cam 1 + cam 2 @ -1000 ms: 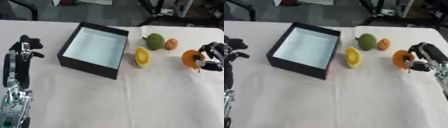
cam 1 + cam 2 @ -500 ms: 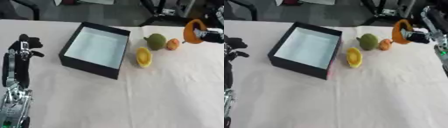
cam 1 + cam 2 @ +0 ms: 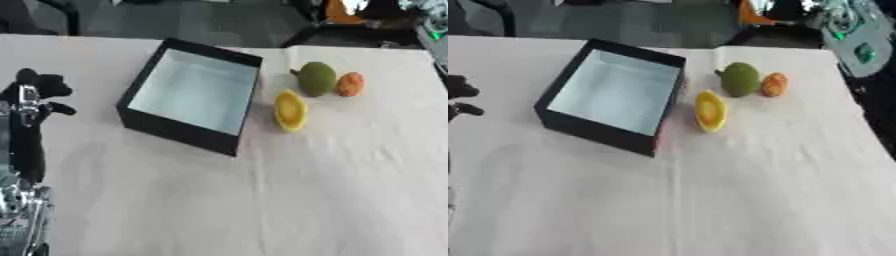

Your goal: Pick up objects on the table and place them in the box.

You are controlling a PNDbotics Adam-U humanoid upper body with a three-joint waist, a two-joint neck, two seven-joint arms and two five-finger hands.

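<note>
Fingers first: found those of the left hand [image 3: 35, 95] relaxed and holding nothing, idle at the left edge of the bench [image 3: 332, 190]. Could not tell the grip of the right hand [image 3: 837, 17], blurred as it was beyond the far edge, towards the far right corner.

Saw the orange object [image 3: 337, 12] right against that hand, well off the bench surface. Noted the change from a second ago: then low by the right edge in the same hand, half a second ago lifted towards the far right corner, now higher and nearer the middle of the far edge. Judged it to be in carriage towards the box [image 3: 179, 132], though not yet above it.

Found the box open and bare inside, towards the far left part of the bench. Saw a yellow fruit [image 3: 290, 111] just beside its right wall, then a green fruit [image 3: 317, 78] and a small orange fruit [image 3: 350, 84] side by side nearer the far edge, all three untouched. Reckoned the task barely begun.
</note>
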